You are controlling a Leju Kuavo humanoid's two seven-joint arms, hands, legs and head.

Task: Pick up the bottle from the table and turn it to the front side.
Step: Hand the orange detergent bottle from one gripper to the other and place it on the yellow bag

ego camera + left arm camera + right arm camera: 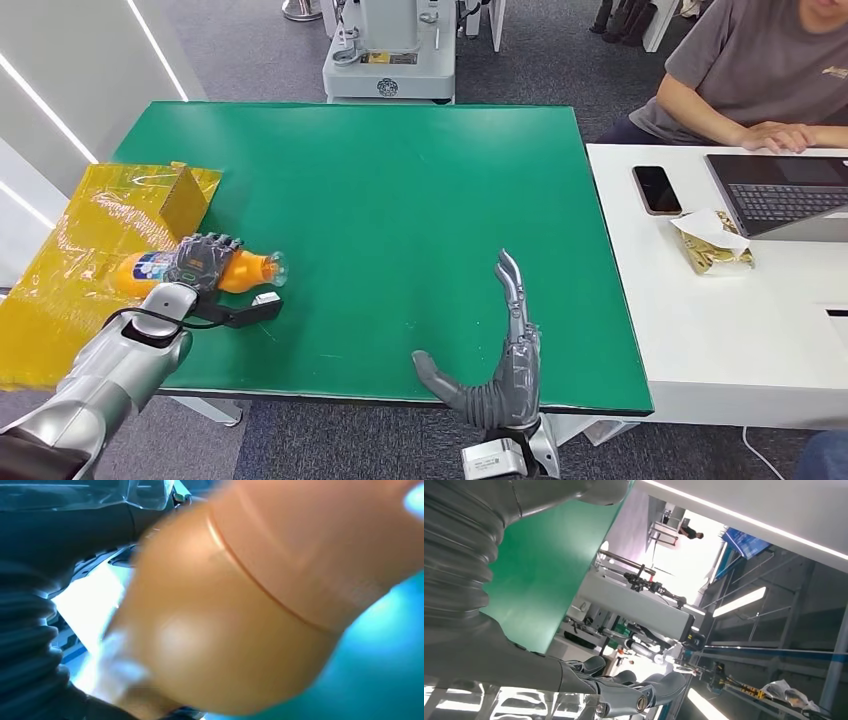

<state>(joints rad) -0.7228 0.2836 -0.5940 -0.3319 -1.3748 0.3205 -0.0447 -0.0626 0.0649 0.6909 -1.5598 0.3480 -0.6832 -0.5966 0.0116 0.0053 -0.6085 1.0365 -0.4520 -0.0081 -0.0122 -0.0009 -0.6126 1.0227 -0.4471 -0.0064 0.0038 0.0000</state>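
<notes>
On the green table [400, 200] we see our left hand [203, 260] releasing the orange bottle [240, 270], which lies on its side at the left edge, neck pointing right, while our right hand [505, 350] hovers spread, holding nothing.

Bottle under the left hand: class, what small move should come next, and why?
Probably lift the hand slightly off the bottle. The left hand is already opening to release the orange bottle, which lies on its side at the green table's left edge. The right hand is open and apart.
</notes>
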